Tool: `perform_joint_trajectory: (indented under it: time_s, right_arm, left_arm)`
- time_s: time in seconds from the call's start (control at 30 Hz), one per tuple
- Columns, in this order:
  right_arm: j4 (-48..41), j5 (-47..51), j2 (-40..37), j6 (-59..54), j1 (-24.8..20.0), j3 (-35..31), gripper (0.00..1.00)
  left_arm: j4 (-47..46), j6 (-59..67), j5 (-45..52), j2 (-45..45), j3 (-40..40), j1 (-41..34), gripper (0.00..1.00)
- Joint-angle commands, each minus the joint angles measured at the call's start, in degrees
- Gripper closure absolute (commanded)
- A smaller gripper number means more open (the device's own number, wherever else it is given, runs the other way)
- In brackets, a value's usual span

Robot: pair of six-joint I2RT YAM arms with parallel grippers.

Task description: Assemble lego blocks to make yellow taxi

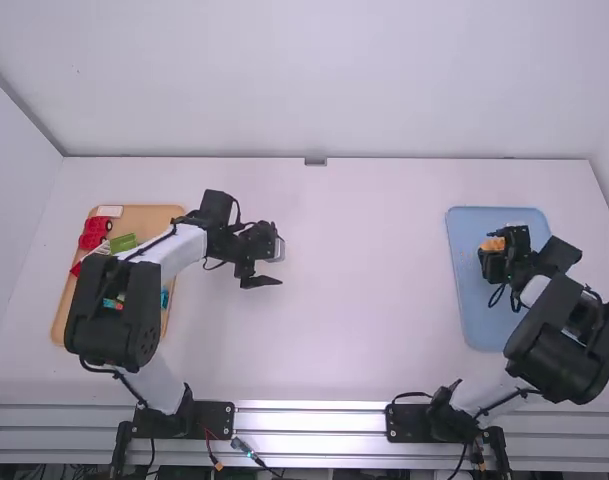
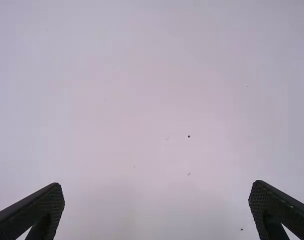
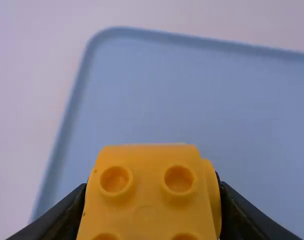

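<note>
The step in hand looks like bringing in or placing yellow parts for the taxi: the right hand [image 3: 152, 187] is parted only as wide as the yellow lego block [image 3: 147, 215] it grips from both sides, over the blue tray [image 1: 474, 325] at three o'clock on the white counter [image 1: 364, 300]. Within that tray's outline the block sits toward twelve o'clock; whether it touches the base I cannot tell. The left hand [image 1: 281, 262] is spread wide with nothing between its fingers, above the counter toward nine o'clock, just inward of the tan tray [image 1: 149, 222]. The next move probably calls for lining the block up squarely with its mating part and pressing straight down, or else setting it flat and letting go; a tilted push could leave the studs half seated. The block is smooth, glossy moulded plastic with round, hollow-topped studs, and a step at one side that might be a second brick. Both hands' fingers are matt black, the left's showing a fine mesh-like grain. The blue tray is shallow and smooth, with a rounded corner and a raised lip. The tan tray carries a red piece [image 1: 92, 233] toward eleven o'clock and a green piece [image 1: 123, 243].
</note>
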Motion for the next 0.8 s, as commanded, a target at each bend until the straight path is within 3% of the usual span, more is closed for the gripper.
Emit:
perform_joint_trajectory:
  time_s: [0.0, 0.13, 0.4, 0.5, 0.7, 0.73, 0.77]
  right_arm:
    - [0.72, 0.02, -0.87, 0.28, 0.26, -0.52, 0.64]
    - [3.98, 1.07, 2.56, 0.28, 1.46, -0.52, 0.63]
    - [9.14, 5.20, 7.43, 4.76, 2.56, -0.39, 0.43]
    - [9.35, 5.31, 7.43, 4.79, 2.56, -0.39, 0.42]
    - [9.14, 5.66, 7.41, 4.79, 2.56, -0.37, 0.16]
    - [9.14, 6.16, 7.41, 4.81, 2.56, -0.37, 0.04]
    - [9.11, 6.56, 7.41, 4.79, 2.56, -0.37, 0.01]
  left_arm:
    - [-0.24, 0.83, 0.70, -0.63, 0.31, 0.13, 0.01]
    - [0.61, -2.05, 0.59, -0.63, 0.31, 0.39, 0.01]
    - [1.88, -6.73, 0.26, -0.63, 0.31, 0.42, 0.01]
    - [1.84, -6.73, 0.26, -0.63, 0.31, 0.42, 0.01]
    - [1.86, -6.73, 0.26, -0.63, 0.31, 0.44, 0.01]
    - [1.86, -6.73, 0.26, -0.63, 0.31, 0.42, 0.01]
    - [1.86, -6.75, 0.26, -0.63, 0.31, 0.42, 0.01]
